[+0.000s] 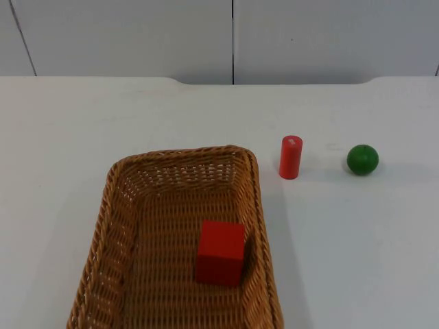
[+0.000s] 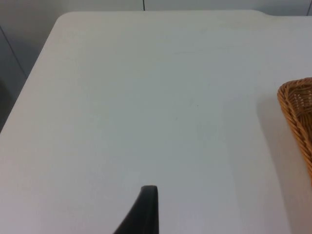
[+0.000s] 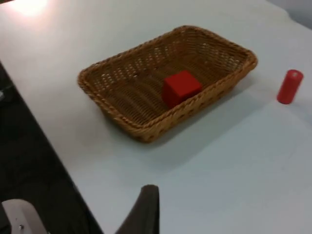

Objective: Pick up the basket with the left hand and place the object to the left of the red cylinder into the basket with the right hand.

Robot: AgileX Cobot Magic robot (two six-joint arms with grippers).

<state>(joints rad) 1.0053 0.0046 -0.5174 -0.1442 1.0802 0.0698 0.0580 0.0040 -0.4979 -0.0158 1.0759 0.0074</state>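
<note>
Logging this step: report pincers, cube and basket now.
Left pincer over bare table beside basket. Right pincer back from basket. Red cube in basket; red cylinder upright, green ball beyond it.

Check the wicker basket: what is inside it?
The basket holds one red cube, standing on the woven floor near the right wall. The patch of floor under the cube is covered. The red cylinder stands outside on the table.

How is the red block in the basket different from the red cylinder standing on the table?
The red block is a flat-faced cube with square corners; the red cylinder is a slim round post. The block looks bulkier, the cylinder narrower. The block sits inside the wicker basket; the cylinder stands upright on the bare white table, beside the basket and apart from it. Both are plain red.
</note>
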